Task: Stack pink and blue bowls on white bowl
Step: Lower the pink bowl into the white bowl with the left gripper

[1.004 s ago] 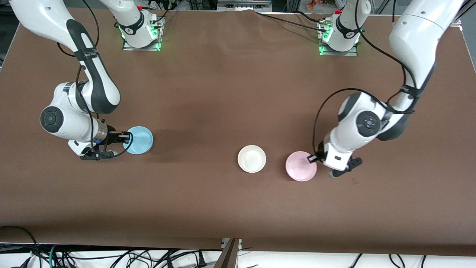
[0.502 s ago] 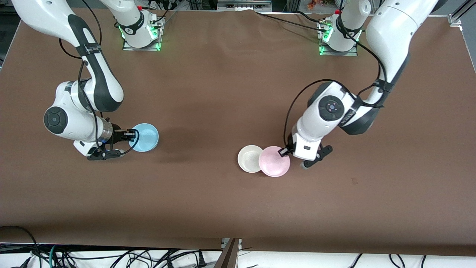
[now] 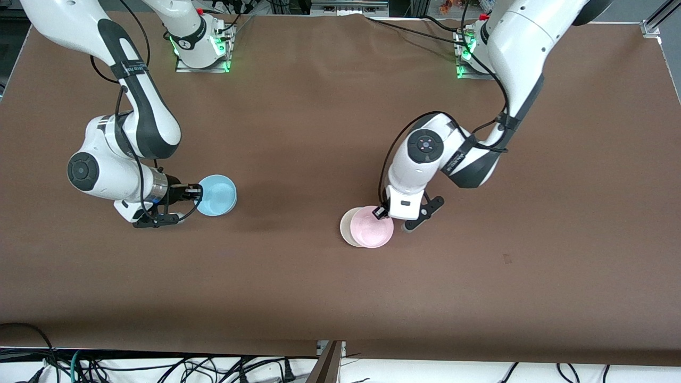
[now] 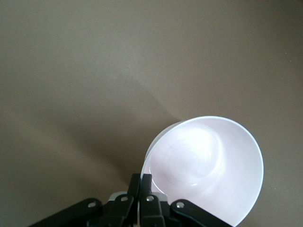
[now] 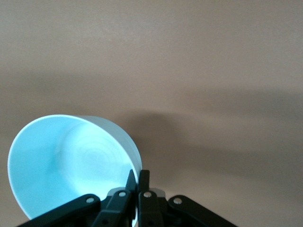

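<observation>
My left gripper (image 3: 380, 212) is shut on the rim of the pink bowl (image 3: 373, 229). It holds that bowl over the white bowl (image 3: 345, 226), which shows only as a thin crescent on the side toward the right arm's end. In the left wrist view the pink bowl (image 4: 208, 165) hangs tilted from the left gripper (image 4: 142, 182). Toward the right arm's end of the table, my right gripper (image 3: 196, 190) is shut on the rim of the blue bowl (image 3: 218, 195). The right wrist view shows the blue bowl (image 5: 66, 161) pinched by the right gripper (image 5: 138, 178).
A brown cloth (image 3: 319, 133) covers the table. The two arm bases (image 3: 202, 48) stand with green lights along the edge farthest from the front camera. Cables (image 3: 159, 367) hang below the nearest edge.
The left gripper carried the pink bowl from beside the white bowl to over it, covering most of it. The right gripper moved the blue bowl a little toward the table's middle.
</observation>
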### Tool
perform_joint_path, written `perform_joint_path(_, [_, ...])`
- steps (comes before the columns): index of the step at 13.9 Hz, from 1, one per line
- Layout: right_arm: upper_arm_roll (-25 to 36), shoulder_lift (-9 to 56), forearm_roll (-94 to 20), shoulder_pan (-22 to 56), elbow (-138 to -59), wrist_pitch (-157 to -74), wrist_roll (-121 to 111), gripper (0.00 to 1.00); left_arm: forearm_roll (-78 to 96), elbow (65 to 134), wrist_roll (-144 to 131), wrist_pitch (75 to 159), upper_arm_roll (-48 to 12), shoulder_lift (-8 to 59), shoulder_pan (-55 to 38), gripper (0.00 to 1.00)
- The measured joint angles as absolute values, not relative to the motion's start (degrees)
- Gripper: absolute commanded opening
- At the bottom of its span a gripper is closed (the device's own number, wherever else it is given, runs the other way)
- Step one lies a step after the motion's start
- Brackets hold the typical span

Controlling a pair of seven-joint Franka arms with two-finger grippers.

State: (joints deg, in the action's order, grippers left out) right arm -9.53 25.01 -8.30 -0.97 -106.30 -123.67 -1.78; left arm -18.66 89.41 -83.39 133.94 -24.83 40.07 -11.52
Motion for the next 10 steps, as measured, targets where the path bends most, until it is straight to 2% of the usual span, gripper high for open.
perform_joint_path(7, [-9.66,25.01,-8.52,0.03,-106.30,-123.68,-1.78,0.00,-18.66,88.55,-85.67,133.99,-24.40,40.46,-12.17,0.00])
perform_joint_path(10, [-9.69,25.01,-8.75,0.85,-106.30,-123.68,0.06,0.00,-18.66,88.54,-87.68,137.20,-24.41,40.57,-12.76,0.00])
